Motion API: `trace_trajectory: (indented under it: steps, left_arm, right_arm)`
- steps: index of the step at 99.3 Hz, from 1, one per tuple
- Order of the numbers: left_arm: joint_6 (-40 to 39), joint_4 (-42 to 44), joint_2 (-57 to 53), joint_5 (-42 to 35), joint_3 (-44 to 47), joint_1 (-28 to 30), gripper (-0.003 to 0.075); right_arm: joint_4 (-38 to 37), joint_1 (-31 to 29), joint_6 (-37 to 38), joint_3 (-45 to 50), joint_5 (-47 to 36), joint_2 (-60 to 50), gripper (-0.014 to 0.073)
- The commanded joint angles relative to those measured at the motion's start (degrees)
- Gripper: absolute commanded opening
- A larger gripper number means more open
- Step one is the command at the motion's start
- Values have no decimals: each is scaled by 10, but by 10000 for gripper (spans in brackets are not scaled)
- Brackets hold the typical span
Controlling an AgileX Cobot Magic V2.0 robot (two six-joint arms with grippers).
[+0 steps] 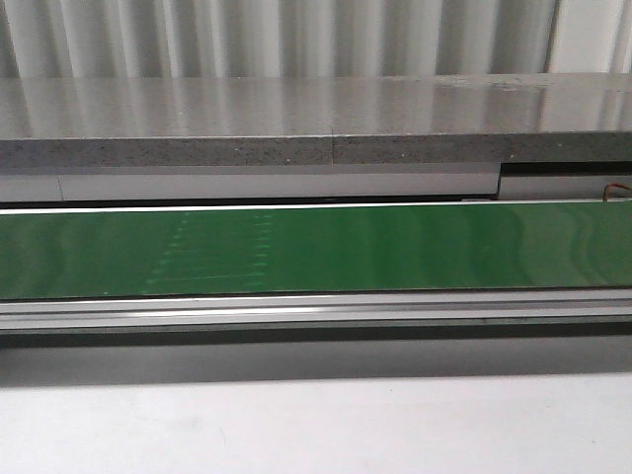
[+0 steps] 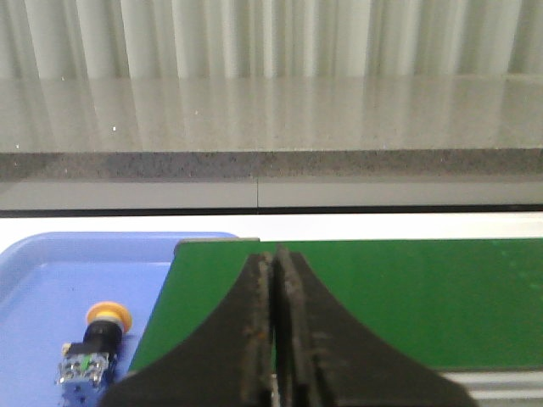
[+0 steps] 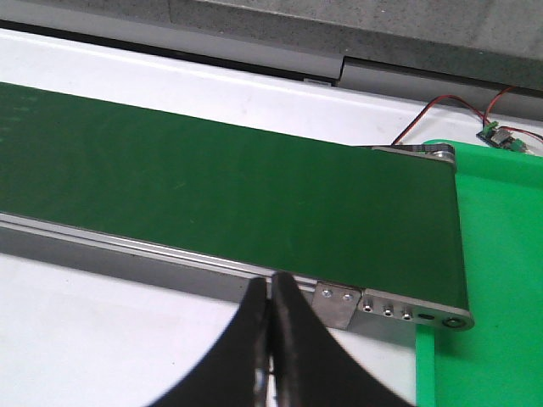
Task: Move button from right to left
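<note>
The left gripper (image 2: 273,339) shows in its wrist view with its two dark fingers (image 2: 254,322) pressed together, jaws closed with only a hairline seam between them and nothing held. It hangs above the end of the green conveyor belt (image 2: 382,297), whose near corner sits just beside a blue tray (image 2: 51,280).

The button (image 2: 95,348) lies in that blue tray, at about eight o'clock from the left gripper's fingertips in the left wrist view. It rests on its side: the round yellow-orange cap points toward twelve o'clock, the black collar follows below it, and the blue-and-grey contact block with greenish bits sits at the six o'clock end. It is apart from the belt edge and not touching the gripper.

In the front view the green conveyor belt (image 1: 316,247) runs straight across from nine o'clock to three o'clock, with a grey speckled stone ledge (image 1: 247,123) behind it at twelve o'clock and a pale tabletop (image 1: 316,425) at six o'clock. Neither arm nor the button appears there.

The right gripper (image 3: 270,339) is likewise closed, its dark fingers (image 3: 293,331) meeting at a thin line and gripping nothing. It hovers over the metal side rail (image 3: 356,305) at the belt's other end. Beside that end lies a bright green tray (image 3: 492,254), and at roughly one o'clock from the fingertips red and black wires (image 3: 433,114) lead to a small circuit board (image 3: 501,136).
</note>
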Motion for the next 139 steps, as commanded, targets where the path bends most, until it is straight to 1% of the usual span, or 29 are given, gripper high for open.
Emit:
trace_trajectory:
  steps: [1, 117, 126, 139]
  left_arm:
    - [-7, 4, -18, -68, 15, -6, -20]
    - [-7, -1, -18, -73, 15, -6, -20]
    - [-7, -1, -18, -73, 15, -6, -20]
    - [-7, -1, -18, -73, 15, -6, -20]
  right_arm:
    - [6, 1, -4, -15, -36, 3, -67]
    - [6, 1, -4, -15, -37, 3, -67]
    - [4, 1, -4, -13, -51, 0, -67]
    - [0, 14, 3, 18, -113, -29, -67]
